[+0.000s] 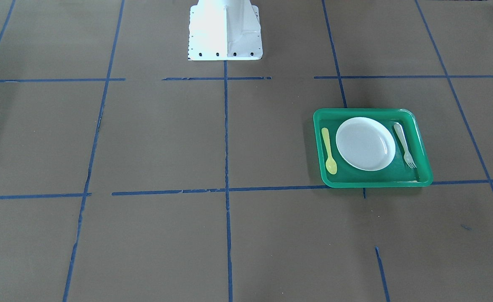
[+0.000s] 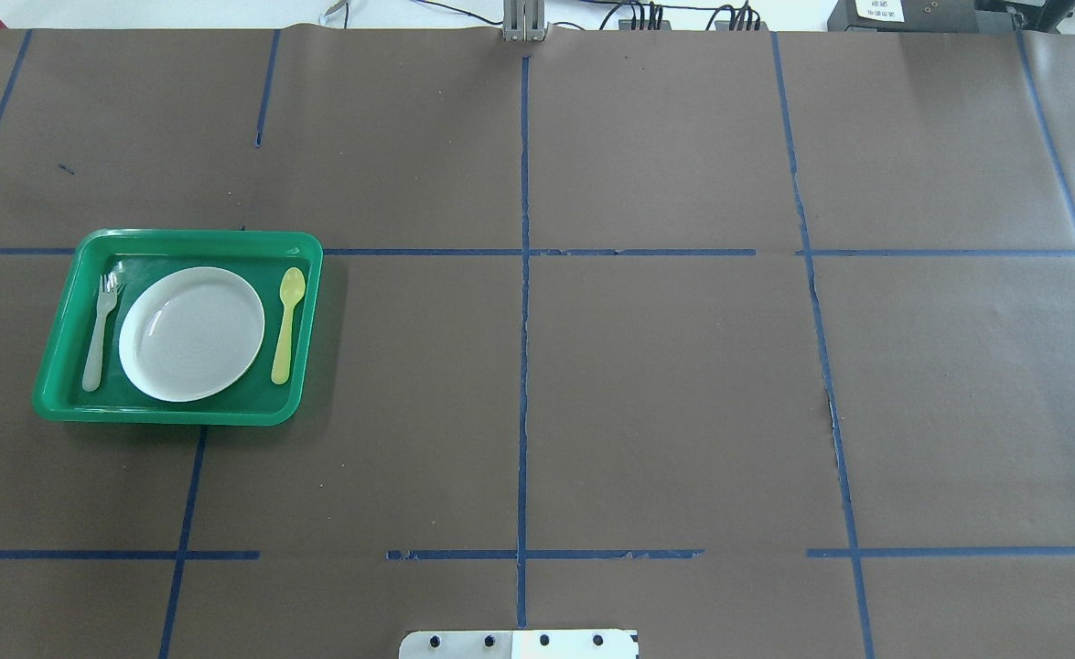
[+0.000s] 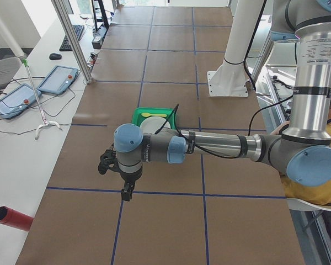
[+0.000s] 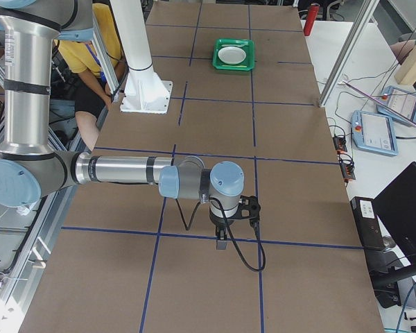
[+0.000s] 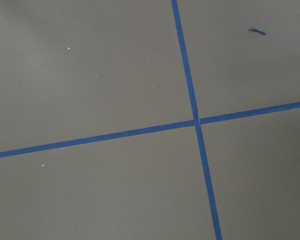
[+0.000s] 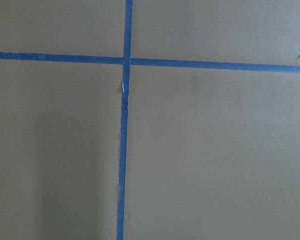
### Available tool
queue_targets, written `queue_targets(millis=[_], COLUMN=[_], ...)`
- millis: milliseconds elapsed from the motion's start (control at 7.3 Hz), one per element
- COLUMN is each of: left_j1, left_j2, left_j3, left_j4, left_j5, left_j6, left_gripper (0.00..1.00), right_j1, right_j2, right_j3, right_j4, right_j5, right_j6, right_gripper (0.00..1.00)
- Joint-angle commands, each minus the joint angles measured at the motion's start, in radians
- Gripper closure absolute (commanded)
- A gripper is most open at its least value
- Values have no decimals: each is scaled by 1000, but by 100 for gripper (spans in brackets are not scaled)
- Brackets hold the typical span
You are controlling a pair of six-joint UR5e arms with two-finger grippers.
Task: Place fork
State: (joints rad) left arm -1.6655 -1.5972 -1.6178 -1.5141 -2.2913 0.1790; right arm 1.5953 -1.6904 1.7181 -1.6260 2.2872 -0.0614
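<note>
The fork [image 2: 102,331] lies in the green tray [image 2: 180,417], on the robot's left side of the surface [image 2: 665,384]. It is just beside the white plate [image 2: 191,334], on the plate's left. The yellow spoon [image 2: 287,325] is on the plate's right. The fork's long side runs from near to far, with its prongs at the far end. The left claw [image 3: 125,192] hangs over bare surface, well apart from the tray, but I think it is the nearer one. The right claw [image 4: 222,242] is far off toward the other end. I cannot tell how wide either claw is open. Neither has the fork.
</note>
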Motion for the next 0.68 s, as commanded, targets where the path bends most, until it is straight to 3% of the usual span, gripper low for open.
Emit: queue_targets(millis=[0,548], left_j1=[-8,-6], left_j2=[38,40], left_j3=[-4,21], left_j4=[31,41], left_j5=[-23,-17], left_j6=[13,11], left_gripper=[0,0], right_j1=[0,0], right_j2=[0,0], right_j3=[0,0], right_j4=[0,0], right_j5=[0,0], right_j6=[2,0], right_gripper=[0,0])
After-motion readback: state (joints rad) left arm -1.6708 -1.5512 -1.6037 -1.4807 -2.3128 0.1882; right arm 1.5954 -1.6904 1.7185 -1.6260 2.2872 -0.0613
